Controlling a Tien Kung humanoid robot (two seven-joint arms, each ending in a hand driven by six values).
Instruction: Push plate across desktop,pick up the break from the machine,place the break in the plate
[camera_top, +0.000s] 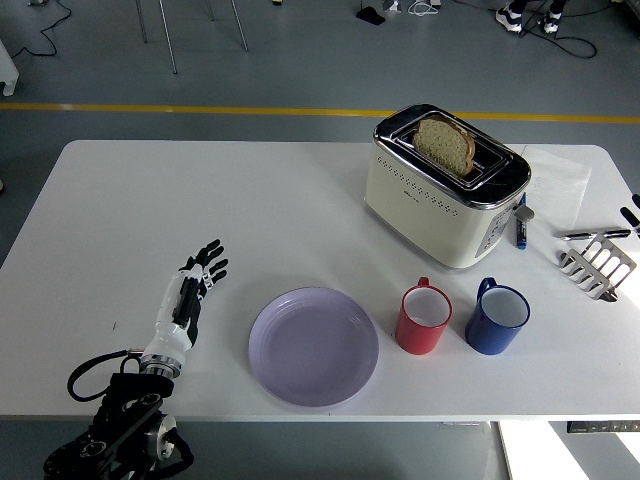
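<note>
A lilac plate (314, 346) lies near the table's front edge, left of the mugs. A slice of bread (445, 144) stands upright in the slot of the cream toaster (445, 190) at the back right. My left hand (190, 290) lies flat over the table to the left of the plate, apart from it, fingers spread and empty. Of my right hand only dark fingertips (631, 218) show at the right edge, beside the toast rack.
A red mug (423, 318) and a blue mug (497, 317) stand right of the plate. A metal toast rack (598, 265) sits at the right edge. A blue pen (521, 228) and a white napkin (557, 180) lie just right of the toaster.
</note>
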